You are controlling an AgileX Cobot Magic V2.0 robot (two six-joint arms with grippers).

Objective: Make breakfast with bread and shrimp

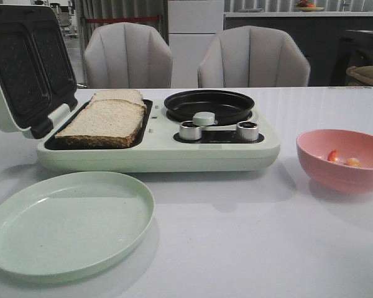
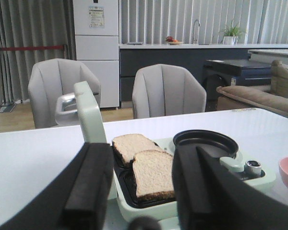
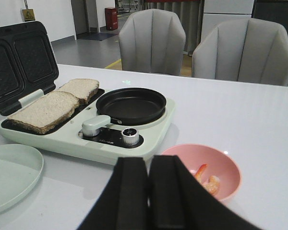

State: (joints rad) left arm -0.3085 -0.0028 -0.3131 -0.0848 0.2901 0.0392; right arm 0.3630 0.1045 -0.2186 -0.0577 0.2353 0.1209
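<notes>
Two bread slices lie on the dark grill plate of the pale green breakfast maker point(image 1: 155, 154): a near slice point(image 1: 105, 123) and a far slice point(image 1: 117, 95) partly under it. They also show in the left wrist view point(image 2: 153, 172) and the right wrist view point(image 3: 43, 111). A few orange-pink shrimp point(image 1: 342, 158) lie in a pink bowl point(image 1: 342, 177) to the right of the maker, also in the right wrist view point(image 3: 207, 179). My left gripper point(image 2: 139, 158) is open and empty, back from the maker's left end. My right gripper point(image 3: 149, 160) is nearly shut, above the table near the bowl point(image 3: 182, 155). Neither gripper shows in the front view.
The maker's lid point(image 1: 25, 68) stands open at the left. A black round pan point(image 1: 208, 105) sits on its right half, with two silver knobs point(image 1: 189, 131) in front. A pale green plate point(image 1: 68, 223) lies at the front left. Two grey chairs point(image 1: 127, 56) stand behind the table.
</notes>
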